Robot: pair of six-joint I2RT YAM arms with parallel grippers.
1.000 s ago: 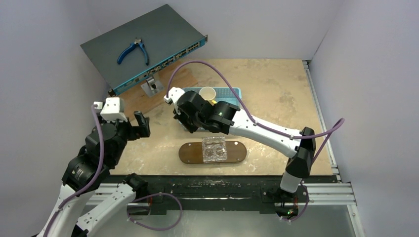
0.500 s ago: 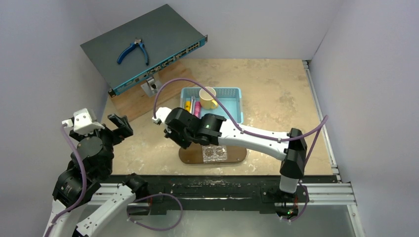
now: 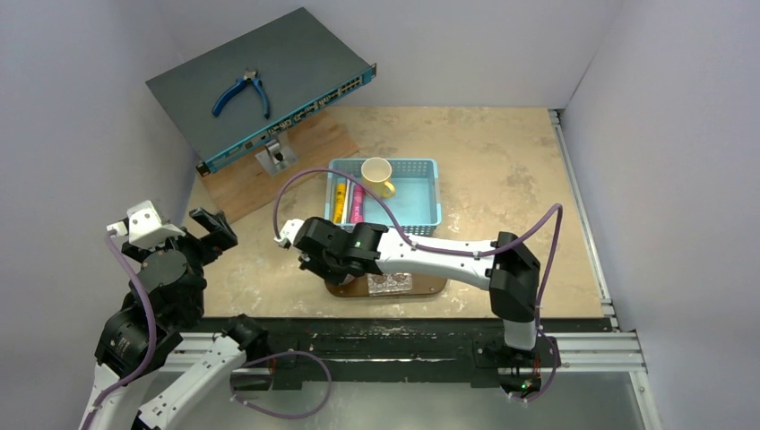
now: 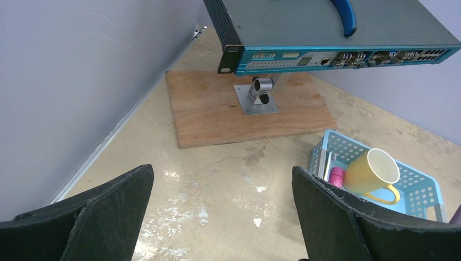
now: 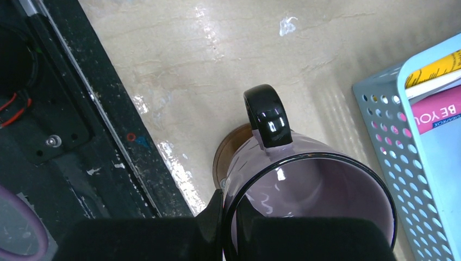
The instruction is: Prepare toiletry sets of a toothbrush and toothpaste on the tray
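The right gripper [image 5: 231, 217] pinches the rim of a black-handled mug [image 5: 310, 190] over the tray [image 5: 232, 149], at its left end, lower centre of the overhead view. The left gripper [image 4: 222, 179] gapes wide, empty. The toothpaste tubes [image 3: 357, 202] lie in the blue basket [image 3: 421, 193] above.

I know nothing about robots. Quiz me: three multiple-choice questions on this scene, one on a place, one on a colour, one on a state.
1. The yellow mug sits: A in a drawer; B in the blue basket; C on a plate.
2. The handle of the lilac mug in the right gripper is: A yellow; B blue; C black.
3. The left gripper is: A open, empty; B shut on a spoon; C shut on a cloth.
B, basket walls surround it; C, black at the wrist camera; A, fingers wide apart, nothing between.
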